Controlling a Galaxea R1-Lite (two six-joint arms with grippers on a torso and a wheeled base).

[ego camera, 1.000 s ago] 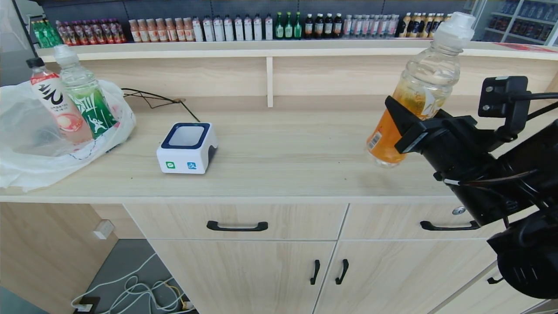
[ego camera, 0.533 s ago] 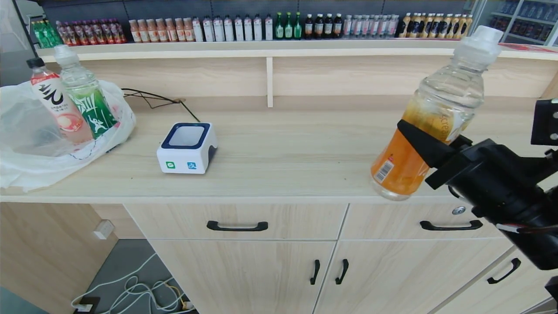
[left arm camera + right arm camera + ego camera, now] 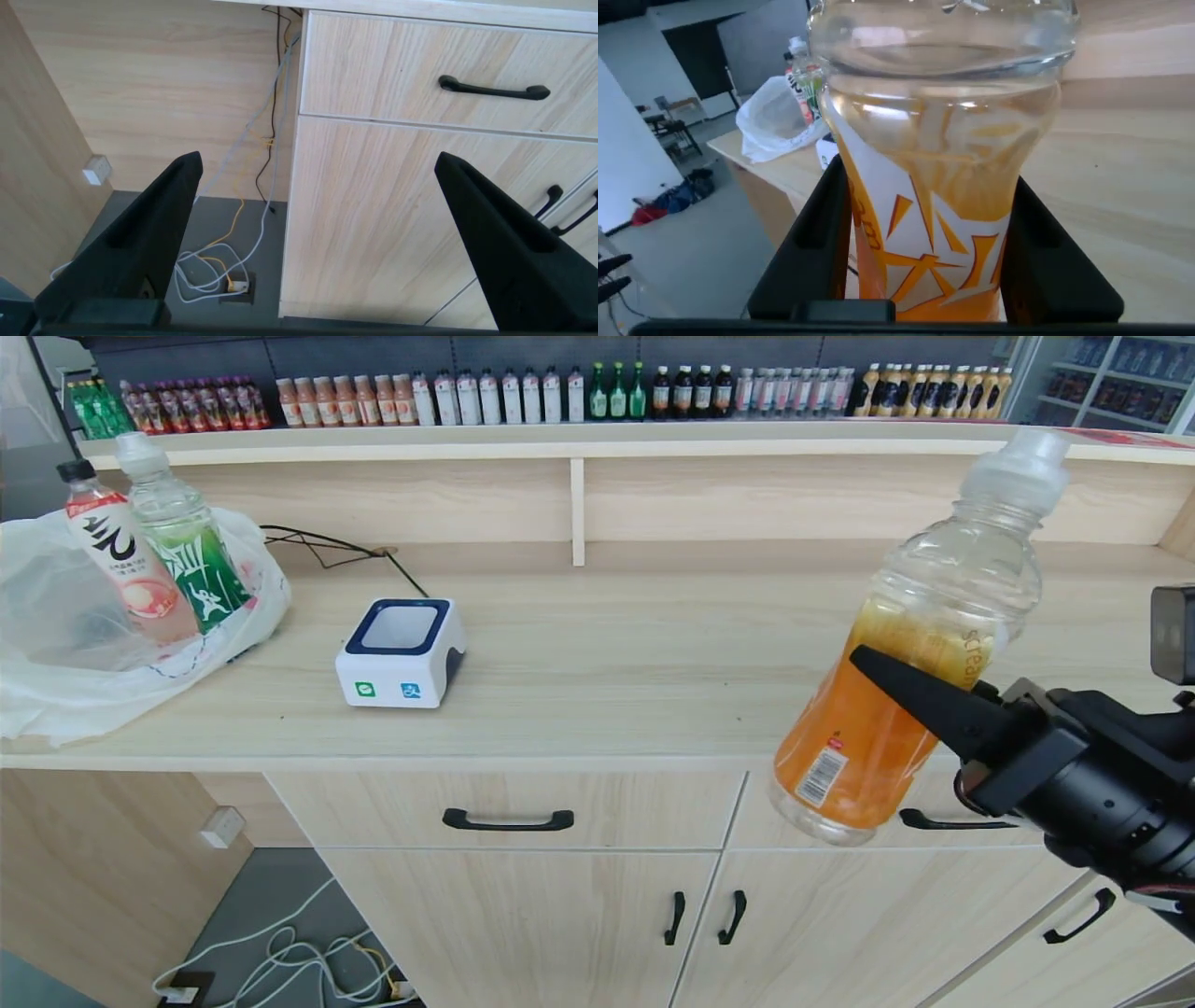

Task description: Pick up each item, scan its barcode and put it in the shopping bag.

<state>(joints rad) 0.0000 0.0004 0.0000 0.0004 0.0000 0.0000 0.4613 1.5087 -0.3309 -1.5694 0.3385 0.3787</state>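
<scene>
I have the long pale-wood tabletop (image 3: 607,653) ahead, with the crinkled white plastic shopping bag (image 3: 56,616) at its left end (two labelled drink bottles lean inside). My right pincer (image 3: 926,233) pinches the clear plastic bottle of orange drink (image 3: 906,672), tilted in the air at the tabletop's right end. The white cube scanner with blue-rimmed window (image 3: 401,653) sits near the bag. My left pincer (image 3: 316,159) hangs spread before the wooden cabinet drawers (image 3: 392,75).
</scene>
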